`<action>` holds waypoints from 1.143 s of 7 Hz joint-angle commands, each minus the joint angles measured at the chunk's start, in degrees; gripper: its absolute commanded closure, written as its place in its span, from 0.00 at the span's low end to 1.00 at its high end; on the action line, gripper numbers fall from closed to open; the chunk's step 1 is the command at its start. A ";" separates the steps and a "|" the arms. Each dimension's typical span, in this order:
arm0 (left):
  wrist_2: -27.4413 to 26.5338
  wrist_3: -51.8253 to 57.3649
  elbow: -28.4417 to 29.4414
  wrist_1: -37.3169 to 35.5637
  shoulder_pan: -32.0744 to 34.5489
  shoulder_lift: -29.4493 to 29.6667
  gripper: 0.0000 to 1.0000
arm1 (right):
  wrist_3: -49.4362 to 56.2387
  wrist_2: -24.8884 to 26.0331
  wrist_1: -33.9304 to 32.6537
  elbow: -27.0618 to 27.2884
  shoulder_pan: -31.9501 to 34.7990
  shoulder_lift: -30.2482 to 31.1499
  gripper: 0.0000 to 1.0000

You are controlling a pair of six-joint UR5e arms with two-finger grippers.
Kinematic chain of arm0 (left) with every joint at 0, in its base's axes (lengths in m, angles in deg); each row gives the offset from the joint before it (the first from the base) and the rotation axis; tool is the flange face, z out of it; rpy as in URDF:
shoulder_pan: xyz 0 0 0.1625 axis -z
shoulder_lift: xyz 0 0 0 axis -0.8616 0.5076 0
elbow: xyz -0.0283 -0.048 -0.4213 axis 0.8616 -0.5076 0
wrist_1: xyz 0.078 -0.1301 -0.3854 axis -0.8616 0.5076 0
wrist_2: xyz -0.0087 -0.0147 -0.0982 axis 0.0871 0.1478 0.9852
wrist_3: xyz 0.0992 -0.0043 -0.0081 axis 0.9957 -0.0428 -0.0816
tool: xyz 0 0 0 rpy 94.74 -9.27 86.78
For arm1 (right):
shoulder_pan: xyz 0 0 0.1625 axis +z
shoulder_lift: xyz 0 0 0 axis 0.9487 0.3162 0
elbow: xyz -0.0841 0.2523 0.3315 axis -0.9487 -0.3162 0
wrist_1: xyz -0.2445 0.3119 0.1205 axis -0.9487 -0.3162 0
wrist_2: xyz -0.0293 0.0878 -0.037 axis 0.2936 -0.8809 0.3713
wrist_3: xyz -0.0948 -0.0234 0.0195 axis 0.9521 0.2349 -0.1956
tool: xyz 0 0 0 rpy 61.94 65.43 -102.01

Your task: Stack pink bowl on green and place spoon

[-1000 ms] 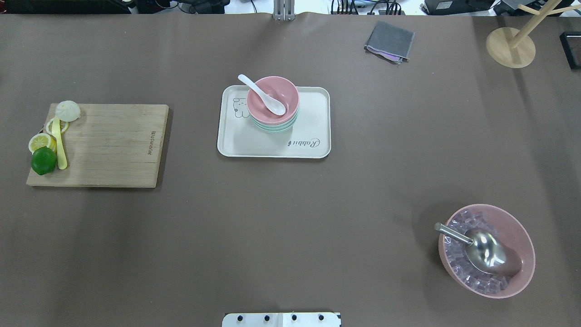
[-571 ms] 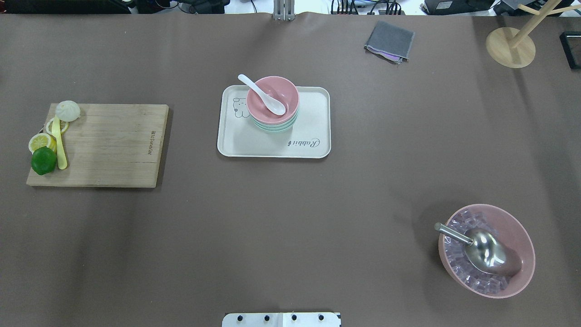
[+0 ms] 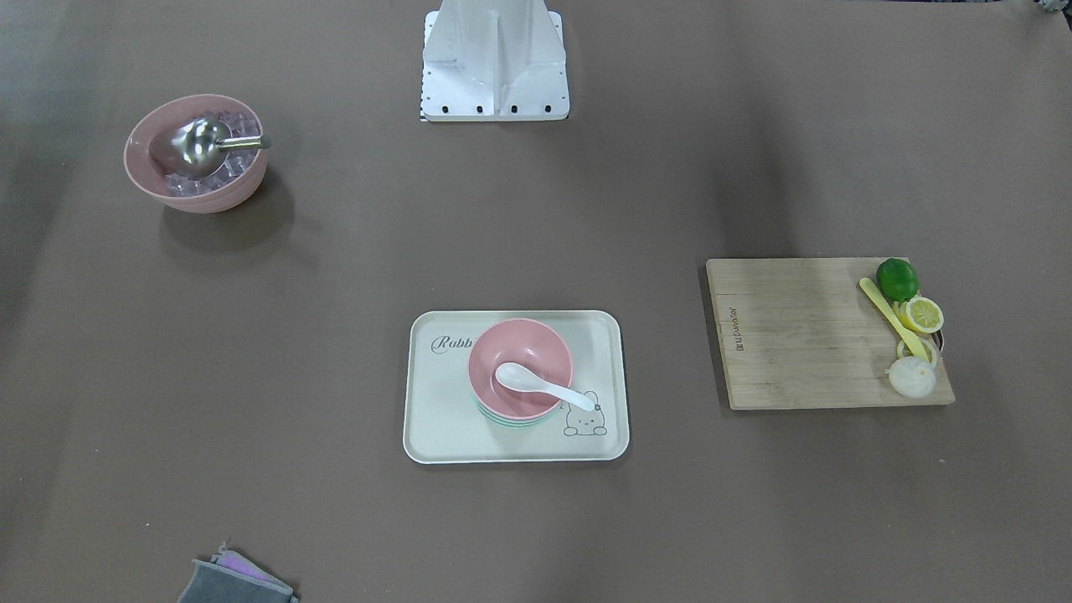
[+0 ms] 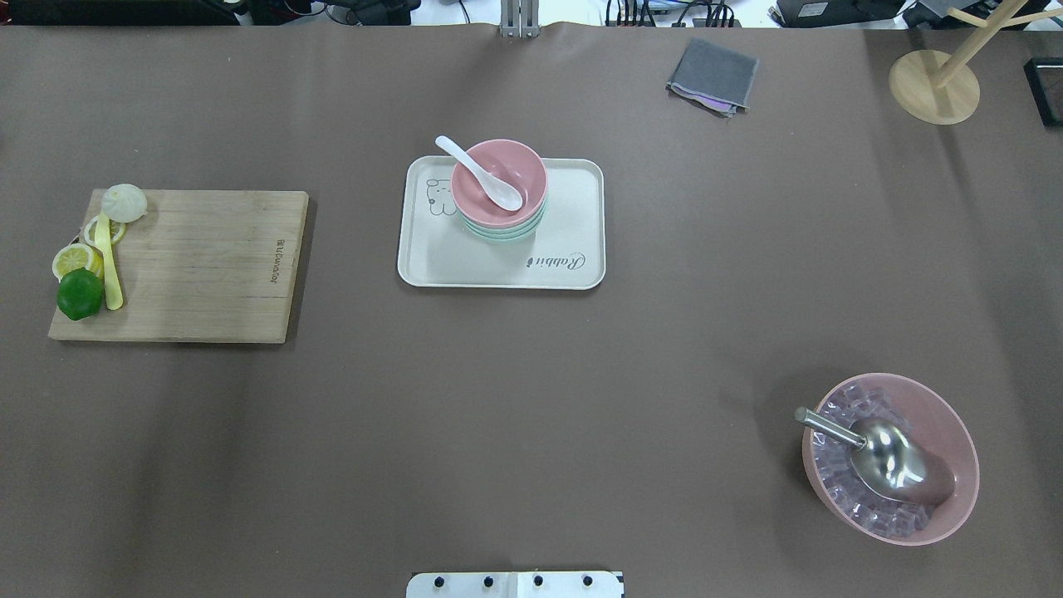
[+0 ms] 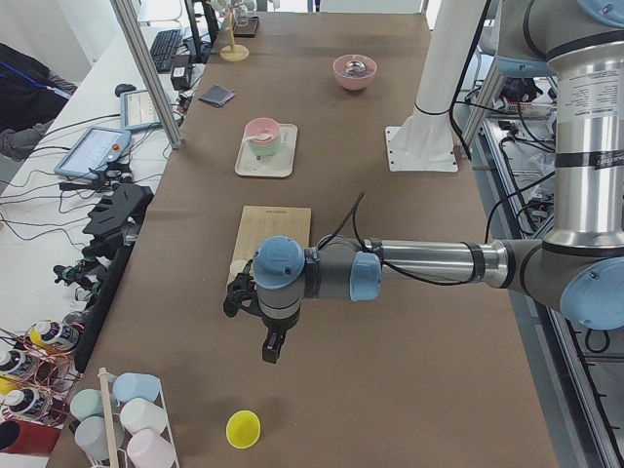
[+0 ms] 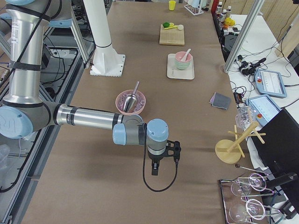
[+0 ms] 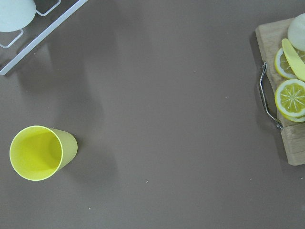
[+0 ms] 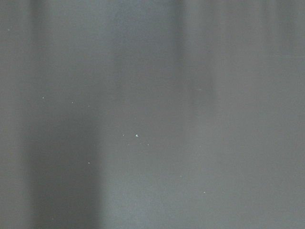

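Note:
A pink bowl point(image 4: 508, 170) sits stacked on a green bowl point(image 4: 502, 235), whose rim shows beneath it, on a cream tray point(image 4: 465, 262) at the table's middle. A white spoon point(image 4: 482, 174) lies in the pink bowl with its handle out over the rim. The stack also shows in the front view point(image 3: 519, 343). Neither arm is in the overhead view. My left gripper point(image 5: 271, 346) hangs above the table beyond the cutting board, far from the tray. My right gripper point(image 6: 155, 169) hangs near the table's other end. I cannot tell whether either is open or shut.
A wooden cutting board point(image 4: 199, 266) holds a lime point(image 4: 80, 293), lemon slices, a yellow knife and a white onion. A large pink bowl point(image 4: 955, 448) holds ice cubes and a metal scoop point(image 4: 880, 453). A grey cloth point(image 4: 712, 75), a wooden stand point(image 4: 934, 87) and a yellow cup point(image 7: 40, 152) stand apart.

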 commanded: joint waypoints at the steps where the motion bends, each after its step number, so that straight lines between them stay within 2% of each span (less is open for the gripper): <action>1: 0.00 0.03 -0.07 -0.05 0.00 -0.06 0.02 | -0.02 -0.04 0.03 0.15 0.00 0.73 0.00; 8: 0.00 0.03 -0.07 0.03 -0.09 -0.50 0.02 | -0.02 -0.04 0.03 -0.29 0.00 1.43 0.00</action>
